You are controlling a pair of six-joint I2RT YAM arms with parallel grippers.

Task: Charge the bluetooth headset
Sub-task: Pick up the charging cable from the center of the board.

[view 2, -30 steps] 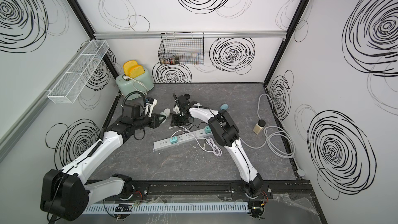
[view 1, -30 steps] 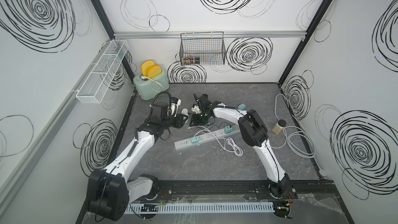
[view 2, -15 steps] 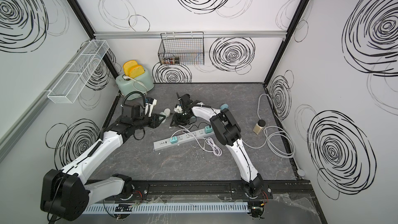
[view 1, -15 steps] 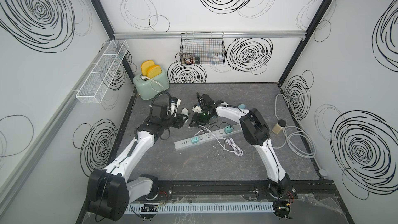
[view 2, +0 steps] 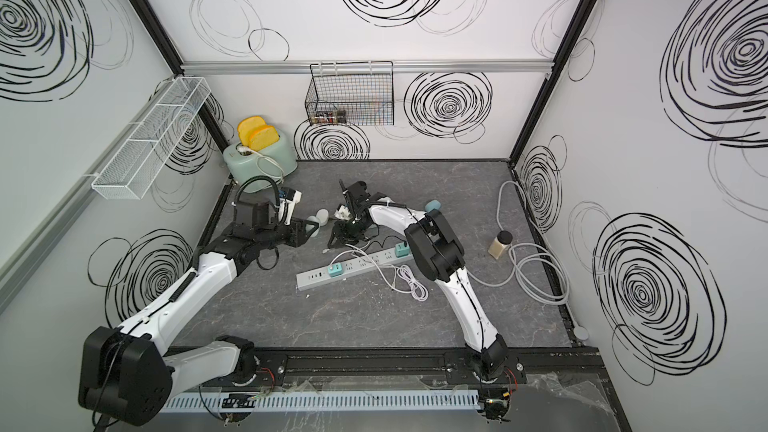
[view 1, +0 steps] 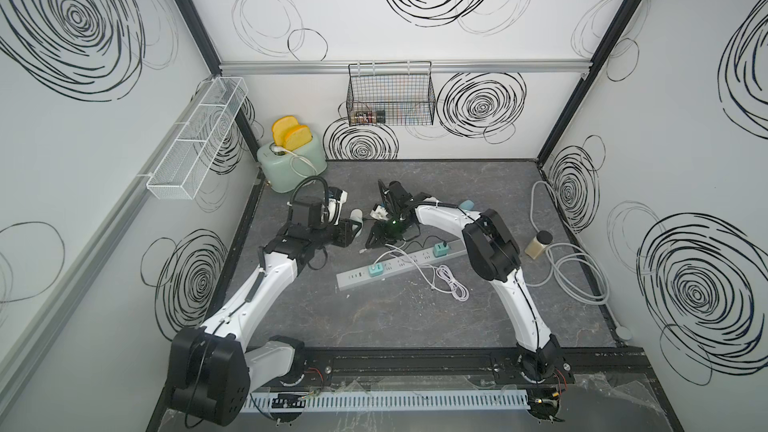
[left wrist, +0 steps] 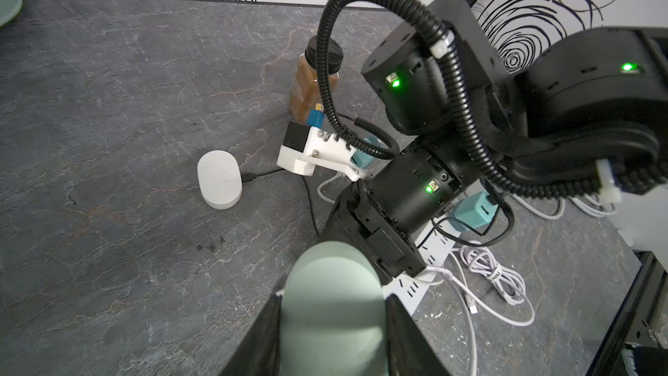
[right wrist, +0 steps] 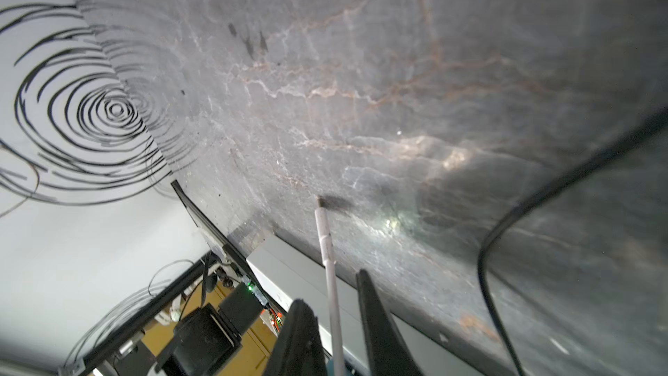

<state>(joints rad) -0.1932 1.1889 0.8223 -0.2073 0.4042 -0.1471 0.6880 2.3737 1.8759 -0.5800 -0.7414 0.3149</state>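
Mint case [left wrist: 330, 276] still clamped in left tool [left wrist: 332, 300], right tool [right wrist: 332, 287] shifted, straddling white cable [right wrist: 322, 226], grip unclear

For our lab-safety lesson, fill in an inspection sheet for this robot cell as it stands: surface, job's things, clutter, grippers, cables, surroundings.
Surface: grey marbled table, scuffed, no spill seen.
Job's things: green case held by left gripper; white case on table, black cable plugged in; strip carrying two chargers.
Clutter: bottle; toaster with toast.
Grippers: left clamped on green case; right gripper has white cable between its fingers, grip unclear.
Cables: white coil beside strip; grey hose looped by bottle.
Surroundings: wire basket and mesh shelf on swirl-printed walls.
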